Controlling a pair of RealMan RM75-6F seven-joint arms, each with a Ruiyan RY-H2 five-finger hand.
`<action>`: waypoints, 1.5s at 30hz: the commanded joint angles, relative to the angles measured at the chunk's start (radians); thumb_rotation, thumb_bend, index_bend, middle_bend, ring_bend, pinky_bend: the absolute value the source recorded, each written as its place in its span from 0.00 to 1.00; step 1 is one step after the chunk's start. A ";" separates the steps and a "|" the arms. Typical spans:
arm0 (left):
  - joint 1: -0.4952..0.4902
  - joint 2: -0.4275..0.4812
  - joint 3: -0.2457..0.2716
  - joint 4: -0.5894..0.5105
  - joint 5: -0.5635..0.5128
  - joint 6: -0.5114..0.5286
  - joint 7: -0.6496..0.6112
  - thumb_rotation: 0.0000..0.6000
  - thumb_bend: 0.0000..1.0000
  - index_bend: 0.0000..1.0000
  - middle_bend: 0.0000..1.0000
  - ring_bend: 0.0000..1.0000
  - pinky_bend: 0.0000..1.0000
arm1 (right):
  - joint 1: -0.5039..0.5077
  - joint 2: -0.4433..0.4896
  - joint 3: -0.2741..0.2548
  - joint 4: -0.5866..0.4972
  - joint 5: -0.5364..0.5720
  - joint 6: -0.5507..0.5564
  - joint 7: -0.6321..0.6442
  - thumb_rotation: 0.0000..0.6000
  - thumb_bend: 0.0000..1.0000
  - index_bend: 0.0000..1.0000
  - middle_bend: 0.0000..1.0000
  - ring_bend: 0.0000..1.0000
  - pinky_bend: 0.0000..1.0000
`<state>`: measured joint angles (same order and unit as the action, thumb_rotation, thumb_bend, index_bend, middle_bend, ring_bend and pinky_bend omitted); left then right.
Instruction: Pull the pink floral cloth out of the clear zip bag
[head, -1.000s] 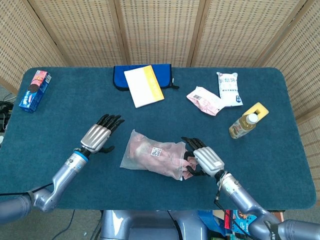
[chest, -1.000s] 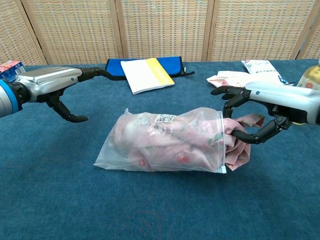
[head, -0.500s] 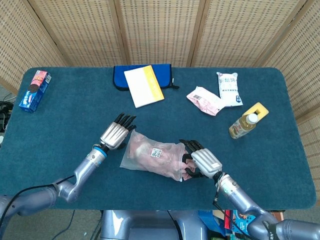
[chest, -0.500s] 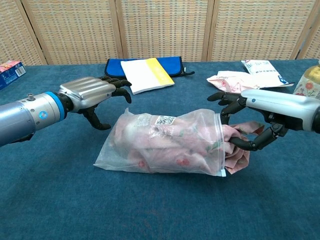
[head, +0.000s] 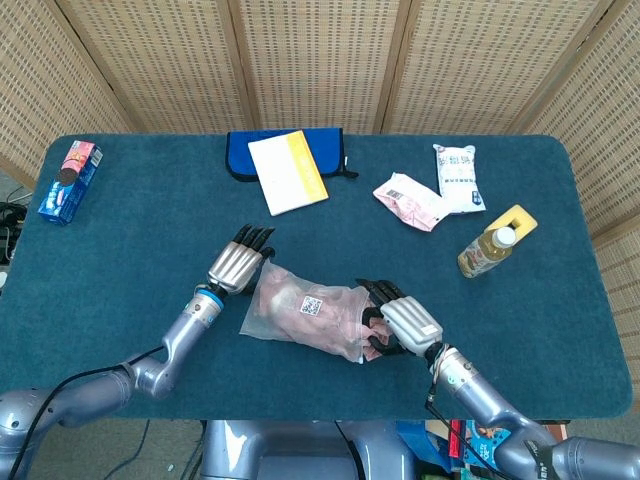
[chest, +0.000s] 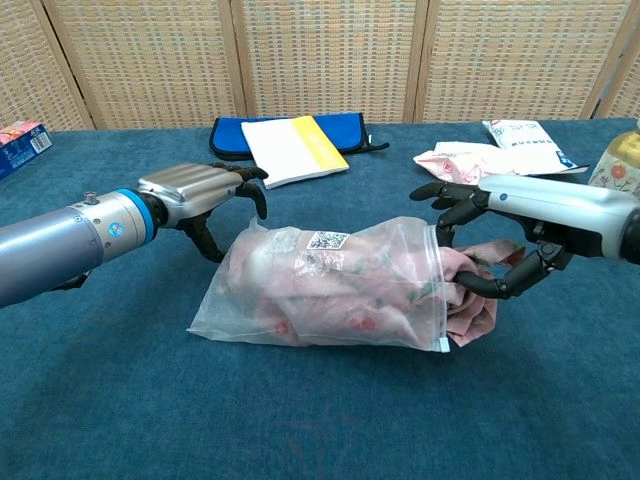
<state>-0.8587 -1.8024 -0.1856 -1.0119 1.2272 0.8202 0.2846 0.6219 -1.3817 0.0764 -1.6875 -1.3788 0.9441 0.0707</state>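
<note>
Since a second ago the left hand (head: 239, 265) has swung in from well clear of the bag to its closed end, and the right hand (head: 400, 320) has shifted slightly inward at the mouth.

Head view: the clear zip bag (head: 300, 312) lies near the centre of the blue table (head: 150, 200), long axis running from ten to four o'clock. The left hand sits at the bag's ten o'clock corner, fingers spread and holding nothing; whether they touch the plastic cannot be told. It is likely placed there to pin the bag while the other hand pulls. The right hand is at the four o'clock end, where the pink floral cloth (head: 372, 347) spills out. Around the table edge: a blue pouch (head: 240, 152) under a white booklet (head: 286, 170) at twelve, snack packets (head: 458, 177) and a drink bottle (head: 487, 251) at two, a biscuit box (head: 68, 180) at ten.

Chest view: the left hand (chest: 205, 195) hovers at the bag's (chest: 320, 290) upper left end, fingers curved downward toward the plastic, empty. The right hand (chest: 490, 245) has fingers and thumb hooked around the bunched cloth (chest: 470, 310) protruding at the zip opening, gripping it. Most of the cloth remains inside, so the pull has barely begun.
</note>
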 joint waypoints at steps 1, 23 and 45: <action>-0.005 -0.007 0.000 0.005 0.000 -0.002 -0.002 1.00 0.30 0.34 0.00 0.00 0.00 | 0.001 0.000 0.003 -0.003 0.001 0.001 -0.004 1.00 0.67 0.70 0.00 0.00 0.00; -0.007 -0.018 0.000 0.014 -0.024 0.003 0.011 1.00 0.45 0.55 0.00 0.00 0.00 | -0.004 0.012 0.006 -0.010 0.000 0.007 0.003 1.00 0.67 0.70 0.00 0.00 0.00; 0.072 0.101 0.024 -0.059 0.048 0.128 -0.094 1.00 0.45 0.63 0.00 0.00 0.00 | -0.041 0.057 0.020 0.029 -0.053 0.099 0.055 1.00 0.71 0.70 0.00 0.00 0.00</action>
<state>-0.8194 -1.7557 -0.1736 -1.0449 1.2480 0.9040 0.2236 0.5922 -1.3417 0.0902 -1.6685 -1.4232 1.0217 0.1085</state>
